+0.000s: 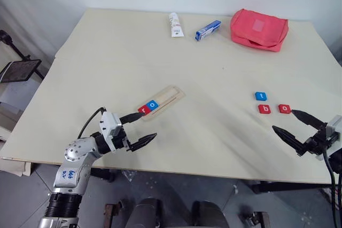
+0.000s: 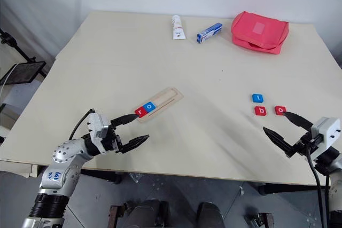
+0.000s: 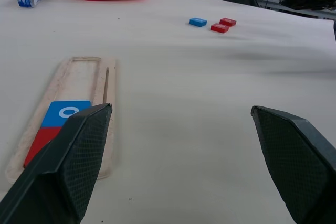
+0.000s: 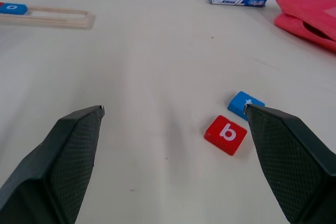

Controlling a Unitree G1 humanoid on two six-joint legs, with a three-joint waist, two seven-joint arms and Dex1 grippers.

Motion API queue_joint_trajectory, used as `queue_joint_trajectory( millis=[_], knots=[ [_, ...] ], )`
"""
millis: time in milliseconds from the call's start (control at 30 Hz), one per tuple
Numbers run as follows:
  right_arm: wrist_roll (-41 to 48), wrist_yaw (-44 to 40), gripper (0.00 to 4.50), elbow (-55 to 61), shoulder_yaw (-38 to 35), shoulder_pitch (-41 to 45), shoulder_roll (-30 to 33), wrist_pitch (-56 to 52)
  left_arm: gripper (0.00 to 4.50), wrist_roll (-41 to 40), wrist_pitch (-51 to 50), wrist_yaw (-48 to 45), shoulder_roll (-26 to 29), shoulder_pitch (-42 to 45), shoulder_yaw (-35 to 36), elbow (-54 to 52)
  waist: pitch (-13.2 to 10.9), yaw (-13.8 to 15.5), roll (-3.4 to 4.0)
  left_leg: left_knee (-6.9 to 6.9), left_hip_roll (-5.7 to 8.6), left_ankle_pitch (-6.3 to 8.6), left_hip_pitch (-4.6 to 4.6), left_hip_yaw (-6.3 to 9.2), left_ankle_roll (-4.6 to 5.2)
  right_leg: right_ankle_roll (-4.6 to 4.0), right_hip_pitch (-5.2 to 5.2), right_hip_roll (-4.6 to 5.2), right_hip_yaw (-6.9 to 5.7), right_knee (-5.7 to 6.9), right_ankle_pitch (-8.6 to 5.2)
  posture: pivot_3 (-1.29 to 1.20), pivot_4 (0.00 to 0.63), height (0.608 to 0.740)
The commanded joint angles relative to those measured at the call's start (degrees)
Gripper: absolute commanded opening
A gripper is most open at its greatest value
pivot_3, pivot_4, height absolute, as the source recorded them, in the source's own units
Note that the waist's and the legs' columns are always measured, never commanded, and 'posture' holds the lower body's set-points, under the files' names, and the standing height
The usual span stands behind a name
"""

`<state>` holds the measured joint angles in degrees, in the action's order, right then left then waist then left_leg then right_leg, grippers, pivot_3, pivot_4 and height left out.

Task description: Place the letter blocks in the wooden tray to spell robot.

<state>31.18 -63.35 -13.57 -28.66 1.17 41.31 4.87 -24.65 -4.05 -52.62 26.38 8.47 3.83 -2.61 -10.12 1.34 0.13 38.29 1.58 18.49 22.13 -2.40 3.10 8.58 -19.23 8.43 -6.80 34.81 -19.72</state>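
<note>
With red r (image 1: 143, 109) and blue o (image 1: 153, 104) seated in the wooden tray (image 1: 171, 95), the right hand (image 1: 293, 123), jaws spread and empty, hovered close by red o, which probably wanted a square, low pinch next; left hand (image 1: 140, 128) gaped empty.

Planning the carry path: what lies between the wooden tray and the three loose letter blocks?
Bare tabletop between the pale wooden tray and the loose red and blue letter blocks, seen from the left eye view.

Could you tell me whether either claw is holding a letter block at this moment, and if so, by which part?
Nothing is held: the left claw and the right claw are both open and empty.
</note>
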Motion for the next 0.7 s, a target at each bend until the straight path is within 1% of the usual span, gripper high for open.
queue_joint_trajectory(
  millis=[33, 100, 233, 333, 467, 533, 633, 700],
  knots=[
    [-0.3, 0.6, 4.46, 0.3, -0.7, 0.8, 1.2, 0.3, 4.50, -0.7, -0.8, 1.2, 0.0, 0.6, 0.3, -3.7, 0.0, 0.0, 0.00, 0.00, 0.00, 0.00, 0.00, 0.00, 0.00, 0.00, 0.00, 0.00, 0.00, 0.00, 0.00, 0.00, 0.150, 0.740],
    [-0.5, 0.8, 4.46, 0.2, -0.5, 1.3, 1.0, 0.1, 4.50, 1.5, -0.6, 3.0, 0.2, 0.7, -0.1, -4.7, 0.0, 0.1, 0.00, 0.00, 0.01, 0.00, 0.00, 0.00, 0.00, 0.00, 0.00, 0.00, 0.01, 0.00, 0.00, 0.00, 0.150, 0.740],
    [-0.7, 0.7, 4.46, 0.1, 0.3, 2.5, 0.9, -0.3, 4.50, -0.6, -1.8, 2.2, 0.4, 0.1, -0.1, -6.4, 0.0, 0.0, 0.00, 0.00, 0.01, 0.00, 0.01, 0.00, 0.00, 0.00, 0.00, 0.00, 0.01, -0.01, 0.00, 0.00, 0.150, 0.740],
    [-1.0, 0.5, 4.46, -0.4, 1.4, 4.0, 0.9, -0.4, 4.50, -1.3, -4.5, 2.7, 1.4, -0.9, 0.4, -8.4, 0.0, 0.0, 0.00, 0.00, -0.02, 0.00, 0.01, 0.00, 0.00, 0.00, 0.00, -0.01, 0.00, 0.00, 0.00, 0.00, 0.150, 0.740],
    [-1.3, -0.3, 4.46, -0.7, 3.5, 6.0, 0.6, -0.8, 4.50, 2.7, -12.5, 9.4, 4.5, -1.9, 0.9, -10.5, 0.0, -0.1, 0.01, -0.01, -0.02, 0.00, 0.00, 0.00, 0.00, 0.00, -0.01, -0.01, 0.04, -0.01, 0.00, 0.00, 0.150, 0.740],
    [-1.7, -0.4, 4.46, -1.6, 4.5, 7.5, 0.4, -0.5, 4.50, 2.4, -15.6, 10.0, 6.7, -2.2, 1.8, -10.6, 0.0, -0.2, 0.01, -0.01, -0.04, 0.00, 0.00, 0.01, -0.01, 0.00, -0.01, -0.04, 0.03, 0.01, 0.00, 0.00, 0.150, 0.740],
    [-2.1, -0.6, 4.46, -2.8, 6.0, 9.5, 0.0, -0.4, 4.50, -1.5, -16.1, 8.6, 8.7, -4.1, 6.4, -12.5, 0.0, -0.2, 0.01, -0.01, -0.05, 0.00, 0.01, 0.01, -0.01, 0.00, -0.03, -0.04, 0.04, 0.01, 0.00, 0.00, 0.150, 0.740],
    [-2.3, -1.2, 4.46, -3.4, 6.8, 10.7, -0.2, -0.3, 4.50, -1.7, -21.2, 9.9, 12.0, -4.2, 8.9, -13.5, 0.0, -0.2, 0.02, -0.01, -0.04, 0.00, 0.03, 0.02, -0.01, 0.00, -0.07, -0.02, 0.06, 0.02, 0.00, 0.00, 0.150, 0.740]
  ],
)
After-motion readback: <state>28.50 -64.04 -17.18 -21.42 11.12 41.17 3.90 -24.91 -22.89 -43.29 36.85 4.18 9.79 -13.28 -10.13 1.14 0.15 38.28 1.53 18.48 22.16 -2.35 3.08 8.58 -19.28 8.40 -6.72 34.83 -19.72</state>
